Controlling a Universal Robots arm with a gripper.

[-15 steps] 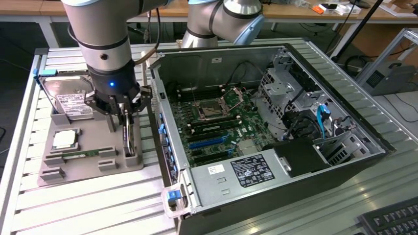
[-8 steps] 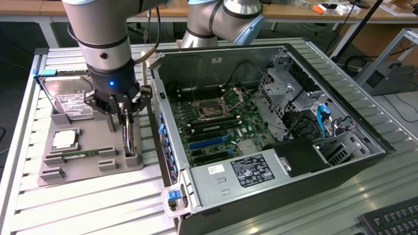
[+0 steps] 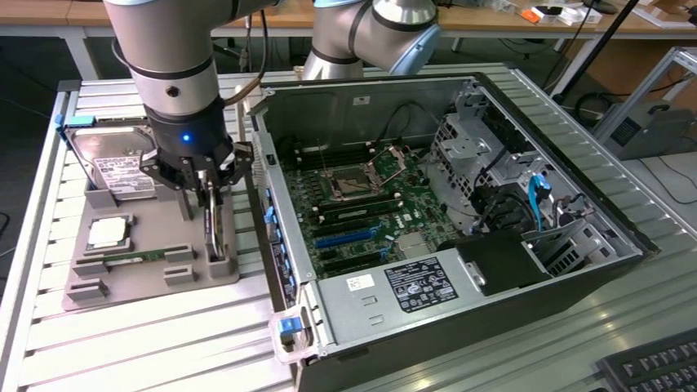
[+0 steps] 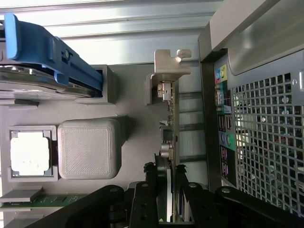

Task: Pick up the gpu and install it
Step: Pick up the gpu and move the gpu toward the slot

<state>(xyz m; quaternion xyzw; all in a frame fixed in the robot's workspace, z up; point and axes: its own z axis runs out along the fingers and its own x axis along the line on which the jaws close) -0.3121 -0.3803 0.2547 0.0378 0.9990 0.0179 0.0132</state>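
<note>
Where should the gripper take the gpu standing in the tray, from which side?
The upper long edge of the gpu, mid-length, from straight above, pinching its two flat faces. It stands on edge in the grey tray, with the computer case close beside.

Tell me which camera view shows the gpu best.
The wrist view: the gpu stands on edge up close, its silvery bracket plain at one end. In the exterior view it is a thin dark sliver in the grey tray, next to the computer case.
</note>
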